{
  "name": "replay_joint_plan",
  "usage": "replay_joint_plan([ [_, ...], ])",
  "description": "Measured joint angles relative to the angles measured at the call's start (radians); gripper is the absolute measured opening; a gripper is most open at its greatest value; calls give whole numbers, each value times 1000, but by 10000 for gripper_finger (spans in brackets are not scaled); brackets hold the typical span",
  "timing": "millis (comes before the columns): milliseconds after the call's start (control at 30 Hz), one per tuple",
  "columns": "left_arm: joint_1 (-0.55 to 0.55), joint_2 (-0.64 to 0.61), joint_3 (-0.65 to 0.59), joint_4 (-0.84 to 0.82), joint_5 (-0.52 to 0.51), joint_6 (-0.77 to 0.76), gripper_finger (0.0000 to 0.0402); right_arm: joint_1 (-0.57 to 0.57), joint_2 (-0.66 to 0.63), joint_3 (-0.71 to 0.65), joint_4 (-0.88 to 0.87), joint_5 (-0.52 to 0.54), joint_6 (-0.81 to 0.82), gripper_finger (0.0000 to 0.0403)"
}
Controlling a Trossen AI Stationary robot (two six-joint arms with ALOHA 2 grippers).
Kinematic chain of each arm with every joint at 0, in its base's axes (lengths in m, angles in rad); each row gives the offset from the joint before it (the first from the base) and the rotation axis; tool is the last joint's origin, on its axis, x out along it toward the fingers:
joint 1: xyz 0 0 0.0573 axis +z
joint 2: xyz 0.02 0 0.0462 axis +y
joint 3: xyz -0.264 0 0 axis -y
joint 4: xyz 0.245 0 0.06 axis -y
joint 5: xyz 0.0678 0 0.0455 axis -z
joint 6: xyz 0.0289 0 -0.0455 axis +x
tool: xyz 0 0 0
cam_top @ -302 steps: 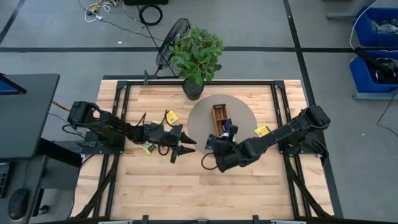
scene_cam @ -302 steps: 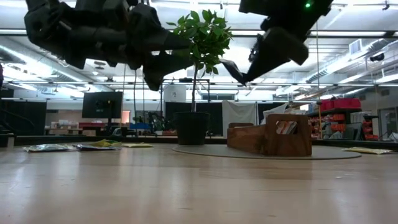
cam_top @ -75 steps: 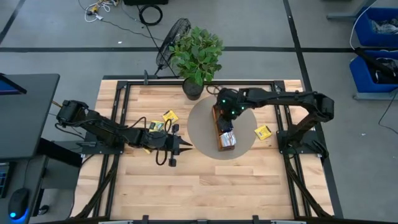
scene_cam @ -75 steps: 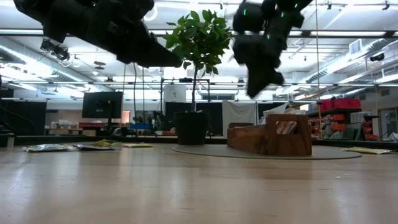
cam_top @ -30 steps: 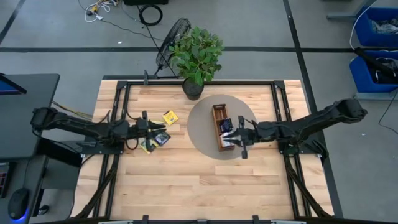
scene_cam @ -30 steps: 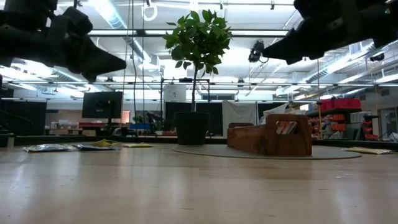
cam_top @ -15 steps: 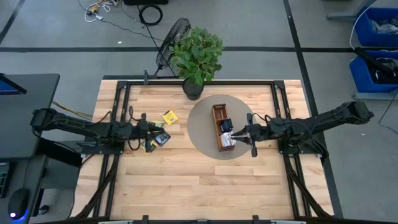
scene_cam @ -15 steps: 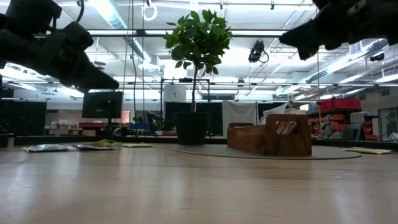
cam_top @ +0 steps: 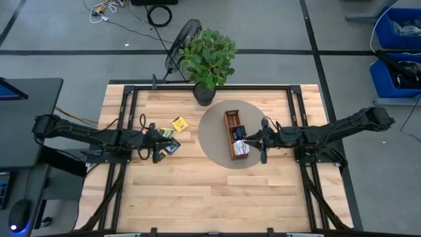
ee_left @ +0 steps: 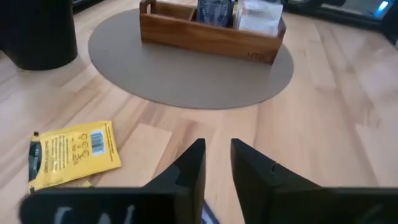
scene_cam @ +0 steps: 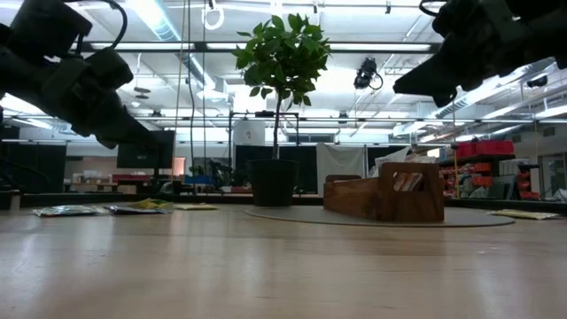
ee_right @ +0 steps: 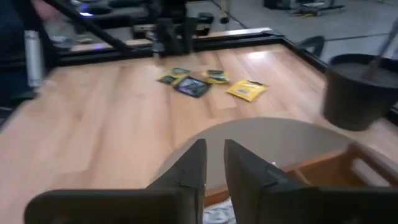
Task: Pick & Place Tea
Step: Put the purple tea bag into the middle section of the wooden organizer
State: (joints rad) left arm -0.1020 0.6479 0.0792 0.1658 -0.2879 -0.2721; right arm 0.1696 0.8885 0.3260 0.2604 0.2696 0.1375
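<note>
Tray (cam_top: pixel 232 131) on mat (cam_top: pixel 214 138), sachets (cam_top: pixel 170 136) left.

- A grey floor (cam_top: pixel 263 33) crossed by dark lines surrounds the wooden counter (cam_top: pixel 197 191).
- Blue bins (cam_top: pixel 398 39) stand right of the counter.
- Beyond the potted plant (scene_cam: pixel 279 97), ceiling strip lights (scene_cam: pixel 159 18) and a dark monitor (scene_cam: pixel 146 149) show.

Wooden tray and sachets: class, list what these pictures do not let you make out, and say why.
- Wooden tray, high view: sachet count too small to tell; right gripper beside it.
- Tray compartments, low view: tray's end wall hides them.
- Sachets, low view: seen edge-on, colours unclear.
- Sachets by left gripper, high view: arm partly covers them.
- Yellow sachet, left wrist view: print blurred.
</note>
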Motion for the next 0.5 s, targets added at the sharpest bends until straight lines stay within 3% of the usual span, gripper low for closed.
replay_joint_plan([
  [300, 0, 19, 0, -76, 31, -11, 171, 0, 14, 0, 2, 13, -46, 82],
  [500, -7, 140, 1, -85, 48, -39, 182, 0, 14, 0, 10, 51, -52, 80],
])
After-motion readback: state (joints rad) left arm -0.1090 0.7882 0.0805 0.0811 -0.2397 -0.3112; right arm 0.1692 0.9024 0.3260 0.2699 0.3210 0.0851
